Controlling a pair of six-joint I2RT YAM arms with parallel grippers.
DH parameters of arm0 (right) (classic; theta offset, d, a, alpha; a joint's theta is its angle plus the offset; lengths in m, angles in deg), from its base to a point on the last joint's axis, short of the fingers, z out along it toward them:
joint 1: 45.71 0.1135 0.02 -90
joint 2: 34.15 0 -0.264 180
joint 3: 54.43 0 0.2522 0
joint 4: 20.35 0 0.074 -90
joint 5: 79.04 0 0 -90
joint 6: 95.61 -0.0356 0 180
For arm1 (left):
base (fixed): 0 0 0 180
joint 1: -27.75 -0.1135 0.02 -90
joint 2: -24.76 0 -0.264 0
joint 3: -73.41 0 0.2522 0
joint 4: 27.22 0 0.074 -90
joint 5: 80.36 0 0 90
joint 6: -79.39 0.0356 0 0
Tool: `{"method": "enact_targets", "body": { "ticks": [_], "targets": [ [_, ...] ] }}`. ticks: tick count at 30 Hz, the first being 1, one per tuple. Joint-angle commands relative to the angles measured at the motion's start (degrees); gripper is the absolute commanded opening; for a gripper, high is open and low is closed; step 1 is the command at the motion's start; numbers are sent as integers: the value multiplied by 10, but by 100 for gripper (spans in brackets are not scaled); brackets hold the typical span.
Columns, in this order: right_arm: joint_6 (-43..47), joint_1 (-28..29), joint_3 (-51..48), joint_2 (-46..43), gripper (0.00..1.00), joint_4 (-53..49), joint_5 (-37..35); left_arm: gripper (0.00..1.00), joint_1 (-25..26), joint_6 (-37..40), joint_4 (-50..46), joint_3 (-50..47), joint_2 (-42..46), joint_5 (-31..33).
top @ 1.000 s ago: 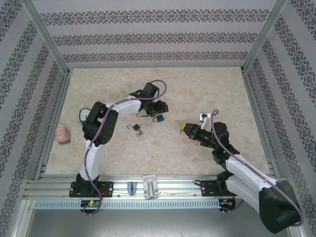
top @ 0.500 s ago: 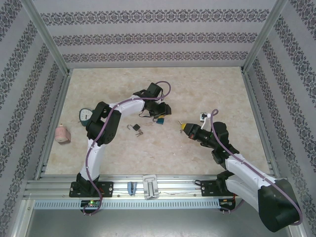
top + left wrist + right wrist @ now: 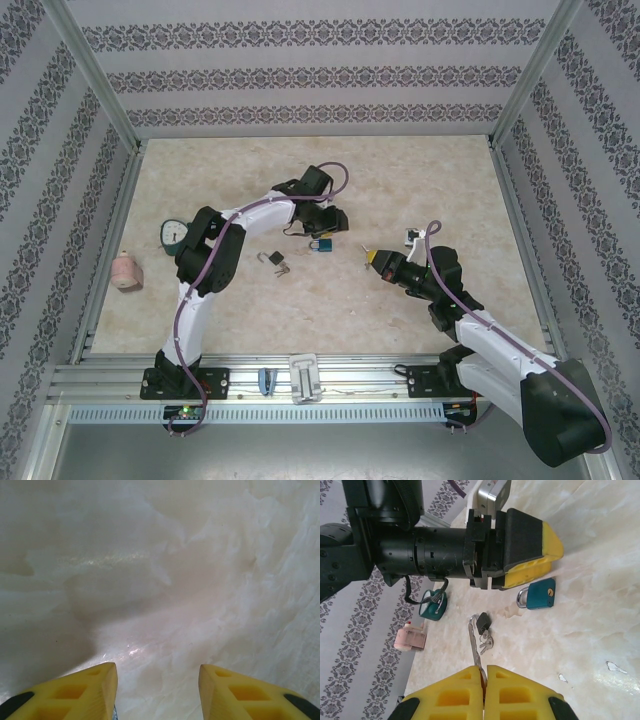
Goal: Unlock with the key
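Observation:
A teal padlock [image 3: 320, 244] lies flat on the marble table, shackle to the left in the right wrist view, its keyhole [image 3: 550, 591] facing my right wrist camera. My left gripper [image 3: 328, 228] hovers just behind it, open; in the left wrist view its yellow fingers [image 3: 95, 690] stand apart over bare table. Seen from the right wrist, the left gripper [image 3: 552, 560] sits directly above the teal padlock [image 3: 540, 594]. My right gripper [image 3: 484, 672] is shut on a silver key [image 3: 475, 640] whose blade sticks forward. In the top view, the right gripper [image 3: 373, 257] holds the key [image 3: 362, 246] to the right of the padlock, apart from it.
A small black padlock [image 3: 275, 262] with a bunch of keys [image 3: 485, 641] lies left of the teal one. Further left are a round teal gauge [image 3: 172, 232] and a pink bottle [image 3: 124, 270]. Aluminium frame rails and patterned walls enclose the table.
My left gripper has shifted slightly to the right, staying close over the teal padlock. The right gripper with the key has hardly moved.

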Motion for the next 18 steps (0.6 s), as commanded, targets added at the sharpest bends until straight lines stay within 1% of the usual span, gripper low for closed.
{"method": "enact_targets", "body": {
  "ticks": [1, 4, 12, 18],
  "targets": [
    [-3, -7, -2, -2, 0, 22, 0, 46, 9, 25, -46, 39, -13, 32],
    [-3, -7, -3, -4, 0, 22, 0, 46, 12, 30, -63, 52, -24, 34],
    [-5, -10, -8, -6, 0, 24, -1, 46, 26, 52, -120, 71, -34, 80],
    [-8, -11, -13, -11, 0, 25, -4, 45, 31, 65, -144, 84, -39, 76]
  ]
}}
